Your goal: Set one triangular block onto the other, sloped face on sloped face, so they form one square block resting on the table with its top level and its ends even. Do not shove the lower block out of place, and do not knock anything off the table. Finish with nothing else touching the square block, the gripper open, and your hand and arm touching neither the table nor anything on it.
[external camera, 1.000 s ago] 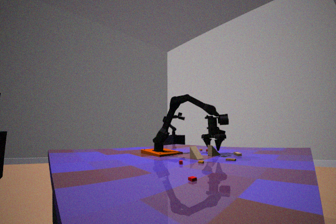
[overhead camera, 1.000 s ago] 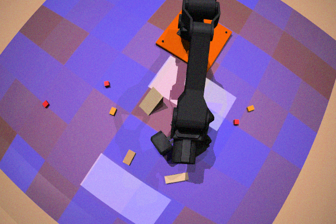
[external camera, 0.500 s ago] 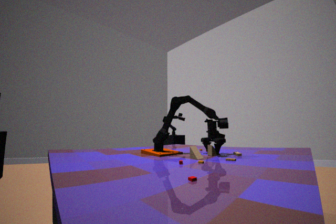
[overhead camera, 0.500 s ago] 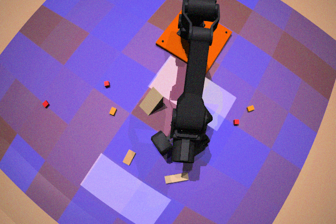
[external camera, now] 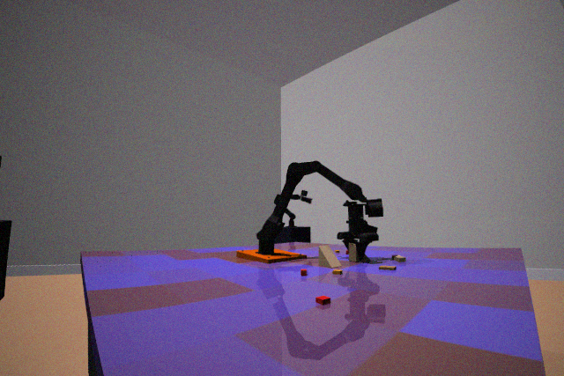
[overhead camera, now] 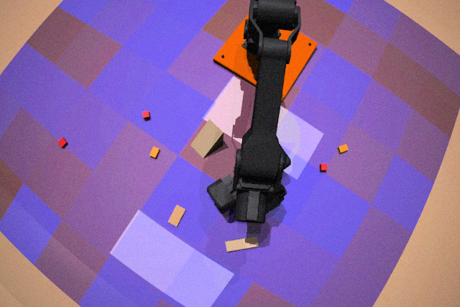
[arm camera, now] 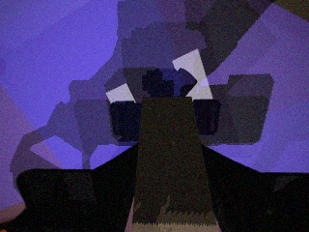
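One triangular block (overhead camera: pixel 208 138) (external camera: pixel 329 257) rests on the table with its sloped face turned up, to the left of the hand in the top view. The other triangular block (external camera: pixel 352 252) (arm camera: pixel 169 169) stands between my fingers, its lower end at or very near the table. It is hidden under the arm in the top view. My gripper (external camera: pixel 356 254) (arm camera: pixel 167 145) points down and is shut on this block, with a finger against each side in the wrist view. Its fingertips are low, close to the table. The two blocks are apart.
A flat tan block (overhead camera: pixel 237 244) (external camera: pixel 399 258) lies just beyond the hand, another tan block (overhead camera: pixel 177 216) (external camera: pixel 387 268) to its left. Small red cubes (overhead camera: pixel 146 114) (external camera: pixel 322 300) and orange blocks (overhead camera: pixel 154 152) (overhead camera: pixel 343 148) lie around. The orange base plate (overhead camera: pixel 232 52) (external camera: pixel 246 254) is behind.
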{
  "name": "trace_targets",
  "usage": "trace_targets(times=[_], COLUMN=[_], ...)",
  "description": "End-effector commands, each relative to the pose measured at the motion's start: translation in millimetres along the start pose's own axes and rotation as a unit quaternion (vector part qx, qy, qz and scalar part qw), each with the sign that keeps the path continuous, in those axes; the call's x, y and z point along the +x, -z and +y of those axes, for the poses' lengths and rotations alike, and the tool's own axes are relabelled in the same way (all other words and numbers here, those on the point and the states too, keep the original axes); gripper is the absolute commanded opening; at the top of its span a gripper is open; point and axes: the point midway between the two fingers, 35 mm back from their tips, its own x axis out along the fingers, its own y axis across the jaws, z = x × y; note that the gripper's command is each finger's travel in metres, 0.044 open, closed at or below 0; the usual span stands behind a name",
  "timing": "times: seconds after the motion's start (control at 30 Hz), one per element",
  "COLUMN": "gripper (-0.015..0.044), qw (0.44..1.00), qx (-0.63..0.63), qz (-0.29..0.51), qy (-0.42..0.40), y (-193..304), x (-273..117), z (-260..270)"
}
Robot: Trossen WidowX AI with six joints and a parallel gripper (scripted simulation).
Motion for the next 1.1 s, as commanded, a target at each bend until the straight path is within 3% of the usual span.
trace_targets(times=[0.0, 0.17, 0.37, 0.77, 1.07], gripper=[0.0131, 0.0000, 0.0000, 0.0000, 0.0000], qw=[1.000, 1.000, 1.000, 1.000, 0.994], qx=[0.002, 0.001, 0.000, -0.005, -0.110], qz=[0.000, 0.000, 0.000, 0.001, 0.002], qy=[-0.001, -0.001, 0.000, -0.001, -0.001], y=[-0.1, -0.3, -0.1, 0.2, 0.5], x=[0.8, -4.7, -29.3, -28.8, -26.9], z=[0.4, 0.1, -0.2, 0.1, 0.1])
